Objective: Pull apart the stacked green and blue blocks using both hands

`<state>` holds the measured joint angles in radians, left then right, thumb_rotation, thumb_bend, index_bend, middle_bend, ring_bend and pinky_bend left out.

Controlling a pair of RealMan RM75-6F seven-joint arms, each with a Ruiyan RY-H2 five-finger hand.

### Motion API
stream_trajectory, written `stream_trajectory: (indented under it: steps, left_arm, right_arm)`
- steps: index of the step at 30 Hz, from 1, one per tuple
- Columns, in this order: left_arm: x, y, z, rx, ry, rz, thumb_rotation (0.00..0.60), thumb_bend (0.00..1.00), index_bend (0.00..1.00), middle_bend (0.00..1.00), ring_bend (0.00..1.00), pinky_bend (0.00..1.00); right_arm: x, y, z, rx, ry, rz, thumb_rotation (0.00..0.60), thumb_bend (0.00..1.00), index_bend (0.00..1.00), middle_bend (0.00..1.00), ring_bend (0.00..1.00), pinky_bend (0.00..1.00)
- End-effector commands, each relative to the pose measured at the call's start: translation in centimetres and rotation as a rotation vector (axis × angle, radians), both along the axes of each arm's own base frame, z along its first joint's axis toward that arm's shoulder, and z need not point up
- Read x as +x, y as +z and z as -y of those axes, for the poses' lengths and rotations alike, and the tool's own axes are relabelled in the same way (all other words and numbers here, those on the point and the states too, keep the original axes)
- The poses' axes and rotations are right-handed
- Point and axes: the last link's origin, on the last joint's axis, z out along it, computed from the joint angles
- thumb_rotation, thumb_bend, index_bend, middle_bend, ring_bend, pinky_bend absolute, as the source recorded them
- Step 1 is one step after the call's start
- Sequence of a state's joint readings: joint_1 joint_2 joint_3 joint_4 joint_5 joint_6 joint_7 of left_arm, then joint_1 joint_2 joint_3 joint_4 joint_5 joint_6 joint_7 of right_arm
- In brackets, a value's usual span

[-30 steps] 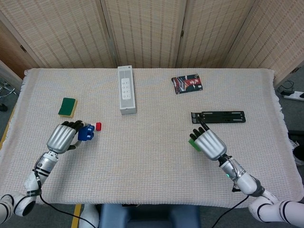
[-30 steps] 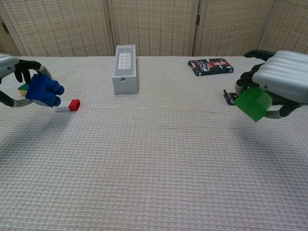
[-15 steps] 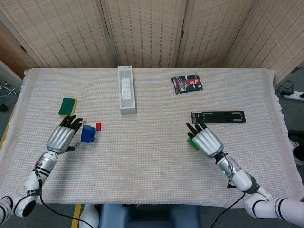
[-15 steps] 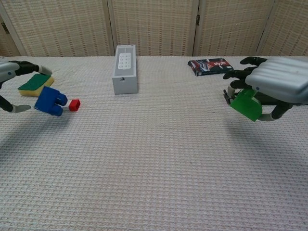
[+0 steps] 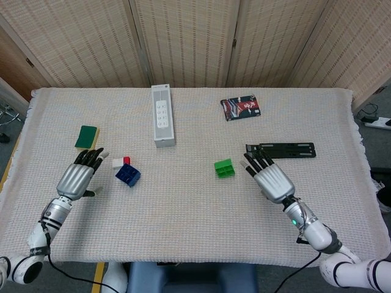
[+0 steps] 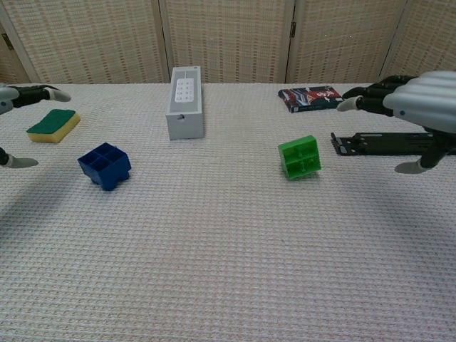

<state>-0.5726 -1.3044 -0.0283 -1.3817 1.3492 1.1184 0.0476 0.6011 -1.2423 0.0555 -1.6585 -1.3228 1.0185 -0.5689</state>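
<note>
The blue block [image 5: 127, 176] [image 6: 105, 165] lies on the cloth at the left, its hollow underside showing. My left hand [image 5: 78, 179] [image 6: 18, 96] hovers just left of it, fingers spread, holding nothing. The green block [image 5: 224, 168] [image 6: 299, 157] rests tipped on the cloth at centre right, apart from the blue one. My right hand [image 5: 272, 181] [image 6: 413, 107] is a little to the right of it, fingers spread and empty.
A small red and white piece [image 5: 122, 162] lies just behind the blue block. A green and yellow sponge [image 5: 87, 137] [image 6: 53, 125] sits at the left, a white remote box [image 5: 162, 115] [image 6: 184, 101] at the back centre, a black bracket [image 5: 281, 149] [image 6: 381, 142] and a dark packet [image 5: 240, 107] [image 6: 311, 97] at the right.
Both hands have let go: the blue block dropped to the cloth right of the left hand, the green block landed left of the right hand. Both hands have spread their fingers.
</note>
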Motion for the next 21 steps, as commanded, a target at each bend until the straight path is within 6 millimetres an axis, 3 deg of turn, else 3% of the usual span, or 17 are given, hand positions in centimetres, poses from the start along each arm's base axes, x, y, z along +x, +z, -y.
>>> stream_trajectory:
  steps: [1,10,15,21]
  left_arm:
    - [-0.3,1.2,2.7,0.009,-0.004,-0.006,0.600,0.28,0.00,0.00,0.00,0.00]
    - [-2.0,1.8,10.0,0.062,0.044,-0.091,0.600,0.28,0.00,0.00,0.00,0.00]
    - [-1.9,1.4,11.5,0.090,0.010,-0.112,0.600,0.28,0.00,0.00,0.00,0.00]
    - [-2.0,1.7,11.5,0.101,0.002,-0.087,0.600,0.28,0.00,0.00,0.00,0.00]
  right_arm:
    - [-1.8,3.1,-2.6,-0.128,-0.104,0.035,0.600,0.29,0.00,0.00,0.00,0.00]
    - [-7.2,6.6,-9.8,-0.330,-0.253,0.180,0.600,0.29,0.00,0.00,0.00,0.00]
    - [-9.1,7.7,-11.2,-0.363,-0.282,0.226,0.600,0.29,0.00,0.00,0.00,0.00]
    - [-9.0,7.0,-11.2,-0.309,-0.270,0.213,0.600,0.29,0.00,0.00,0.00,0.00]
